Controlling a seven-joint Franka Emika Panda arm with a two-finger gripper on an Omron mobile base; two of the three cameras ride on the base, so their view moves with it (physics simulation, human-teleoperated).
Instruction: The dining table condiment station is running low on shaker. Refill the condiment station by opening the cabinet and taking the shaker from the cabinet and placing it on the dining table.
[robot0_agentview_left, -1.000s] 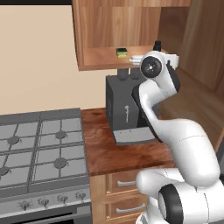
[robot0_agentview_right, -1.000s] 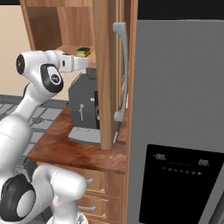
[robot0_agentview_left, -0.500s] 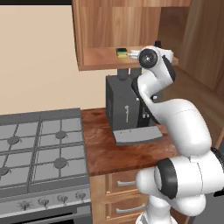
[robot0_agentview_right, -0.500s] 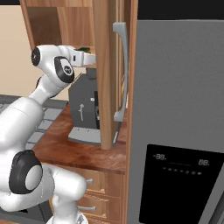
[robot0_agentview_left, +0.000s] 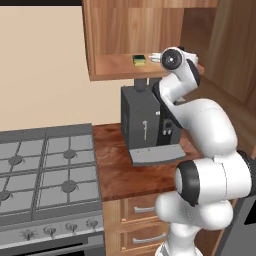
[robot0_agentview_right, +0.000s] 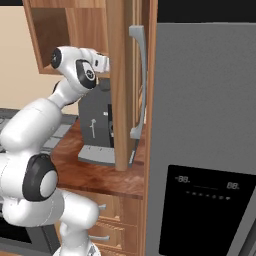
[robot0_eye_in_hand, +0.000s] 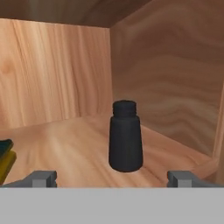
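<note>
In the hand view, the gripper (robot0_eye_in_hand: 112, 178) showed just the tops of its two finger tips (robot0_eye_in_hand: 42, 178) at the bottom of the frame, the rest cut off there, so how wide the jaws stood was not fully readable. A yellow and dark object (robot0_eye_in_hand: 5, 158) at the lower left was cut by the left edge, too little to name. In the left base view, the arm's wrist hid the right part of the cabinet (robot0_agentview_left: 125, 30) shelf, and a small yellow-green thing (robot0_agentview_left: 139, 60) there was too small to identify. In the right base view, the open cabinet door (robot0_agentview_right: 120, 85) hid the gripper's tips and the shelf behind it.
</note>
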